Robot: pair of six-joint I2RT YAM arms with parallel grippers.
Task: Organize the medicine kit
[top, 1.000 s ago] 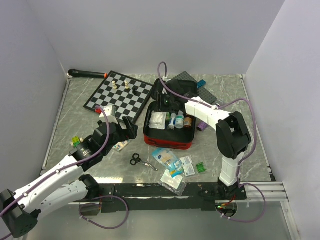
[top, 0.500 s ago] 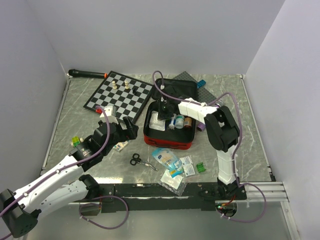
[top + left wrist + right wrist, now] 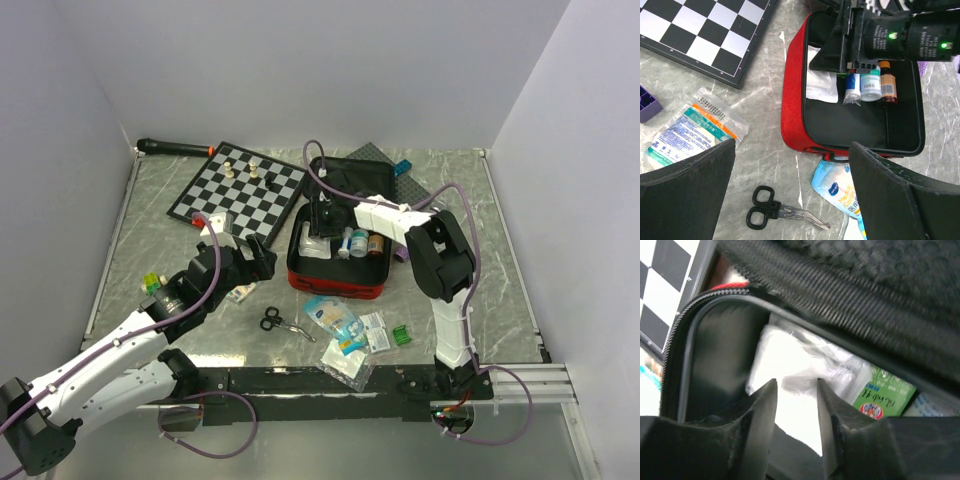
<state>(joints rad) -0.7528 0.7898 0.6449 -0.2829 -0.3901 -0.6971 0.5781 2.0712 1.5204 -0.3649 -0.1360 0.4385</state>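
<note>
Two arms below us from above: the medicine kit (image 3: 338,281) lies open mid-table, just right of the chessboard (image 3: 237,190), with the right gripper (image 3: 322,222) dipped into its left side. Left wrist now: the left gripper (image 3: 792,147) is spread wide and empty above the scissors (image 3: 775,212). Right wrist: the fingers (image 3: 762,430) stand narrowly parted with a white packet (image 3: 790,365) in the gap, and we can't tell if they're gripping it.

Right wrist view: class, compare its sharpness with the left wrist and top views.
Right wrist view: very close, the white packet and medicine kit zip look smeared. Left wrist view: crisp on the scissors, with near fingers dark. Top view: even light, all in focus.
</note>
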